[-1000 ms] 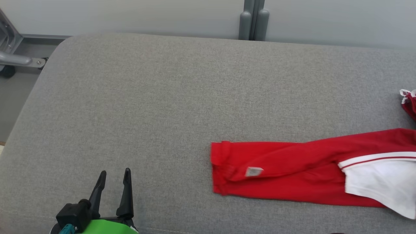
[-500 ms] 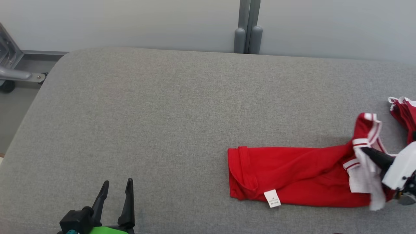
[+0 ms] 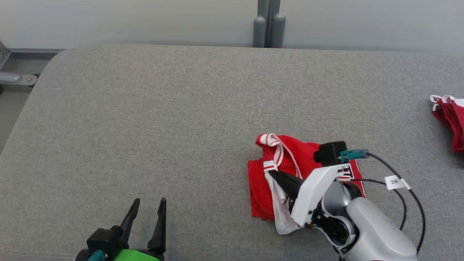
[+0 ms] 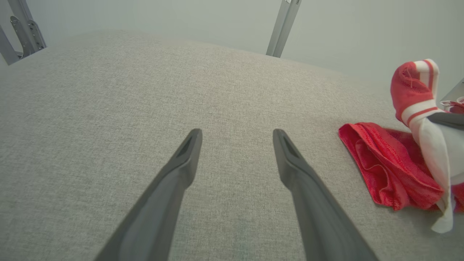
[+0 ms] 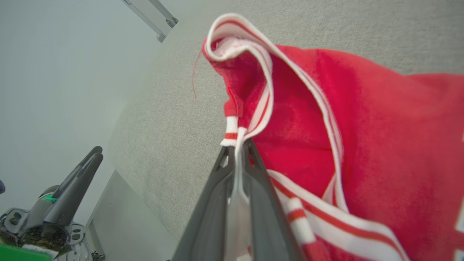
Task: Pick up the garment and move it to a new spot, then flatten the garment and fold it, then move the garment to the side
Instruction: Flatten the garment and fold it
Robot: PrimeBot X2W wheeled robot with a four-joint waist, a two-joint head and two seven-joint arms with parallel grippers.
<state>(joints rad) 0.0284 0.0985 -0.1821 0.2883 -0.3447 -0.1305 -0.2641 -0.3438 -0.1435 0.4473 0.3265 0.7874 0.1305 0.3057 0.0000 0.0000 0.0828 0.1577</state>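
Two red-and-white garments lie on the grey fabric-covered tabletop (image 3: pixel 163 119). One is the bunched garment (image 3: pixel 259 192) at about 4 o'clock of the head view; a second garment (image 3: pixel 447 116) sits well apart at 3 o'clock, by the edge. There are two claws. The right claw (image 3: pixel 272 174) reaches in from 5 o'clock on its pale forearm, fingers aimed toward 10 o'clock and pinched on the garment's white striped trim. The left claw (image 3: pixel 149 201) sits at 7 o'clock, fingers pointing to 12 o'clock, spread wide and empty.
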